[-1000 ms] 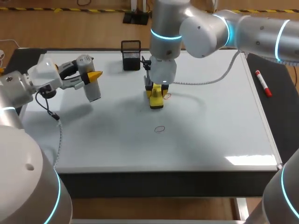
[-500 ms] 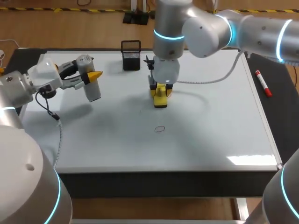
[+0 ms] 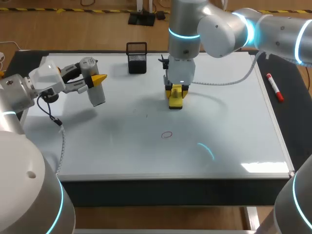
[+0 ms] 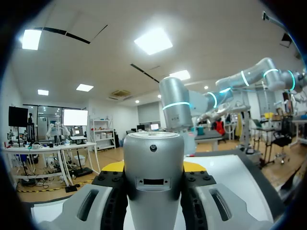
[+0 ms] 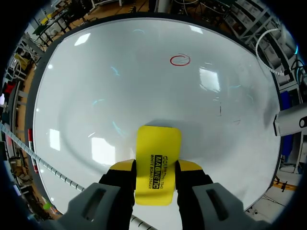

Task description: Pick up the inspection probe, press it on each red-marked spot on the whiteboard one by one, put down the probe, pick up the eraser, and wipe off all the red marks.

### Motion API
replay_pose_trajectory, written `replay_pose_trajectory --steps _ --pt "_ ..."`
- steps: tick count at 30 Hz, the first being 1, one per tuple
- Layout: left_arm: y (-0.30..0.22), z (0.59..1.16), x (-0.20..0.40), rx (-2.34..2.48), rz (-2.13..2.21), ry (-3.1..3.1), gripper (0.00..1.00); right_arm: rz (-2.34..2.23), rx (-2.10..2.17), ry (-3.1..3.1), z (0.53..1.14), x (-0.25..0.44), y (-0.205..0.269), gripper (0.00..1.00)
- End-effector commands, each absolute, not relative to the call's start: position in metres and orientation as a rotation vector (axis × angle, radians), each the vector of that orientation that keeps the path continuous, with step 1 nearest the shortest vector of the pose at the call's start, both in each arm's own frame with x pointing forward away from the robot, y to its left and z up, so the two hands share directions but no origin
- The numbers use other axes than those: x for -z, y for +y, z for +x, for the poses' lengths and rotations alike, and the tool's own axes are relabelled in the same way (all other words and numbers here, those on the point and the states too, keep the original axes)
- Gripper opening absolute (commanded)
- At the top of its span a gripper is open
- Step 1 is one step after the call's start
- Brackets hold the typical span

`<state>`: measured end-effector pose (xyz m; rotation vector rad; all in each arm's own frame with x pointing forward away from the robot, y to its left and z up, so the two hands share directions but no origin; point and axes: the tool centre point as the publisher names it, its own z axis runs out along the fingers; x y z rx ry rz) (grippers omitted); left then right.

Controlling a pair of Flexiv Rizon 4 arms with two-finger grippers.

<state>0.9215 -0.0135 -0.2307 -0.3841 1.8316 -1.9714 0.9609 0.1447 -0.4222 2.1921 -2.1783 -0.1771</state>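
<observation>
The right gripper (image 5: 156, 166) clamps the yellow eraser (image 5: 158, 143) on the whiteboard (image 3: 234, 126), a red ring (image 3: 166, 134) in front of the eraser, a black holder (image 3: 136, 58), contents indiscernible, behind-left of it, and far left the left gripper (image 3: 91, 80) grips the probe (image 3: 96, 93).

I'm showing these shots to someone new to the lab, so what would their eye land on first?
Most likely the bright yellow eraser, gripped in the right tool down at the whiteboard, just behind its middle. Next comes the left tool, holding the silver probe in the air over the board's left side. One small red circle is drawn nearer the front edge.
</observation>
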Motion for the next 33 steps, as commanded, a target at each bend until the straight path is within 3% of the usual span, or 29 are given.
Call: replay_pose_trajectory --steps 1,21,33 --pt "-0.014 0.921 0.23 1.971 -0.384 1.828 0.0 2.185 0.171 -2.198 0.962 0.42 0.13 0.0" --pt "-0.014 0.921 0.23 1.971 -0.384 1.828 0.0 2.177 0.121 -2.28 0.97 0.386 0.105 0.0" --pt "-0.014 0.921 0.23 1.971 -0.384 1.828 0.0 2.069 0.028 -2.409 0.998 0.356 0.048 0.0"
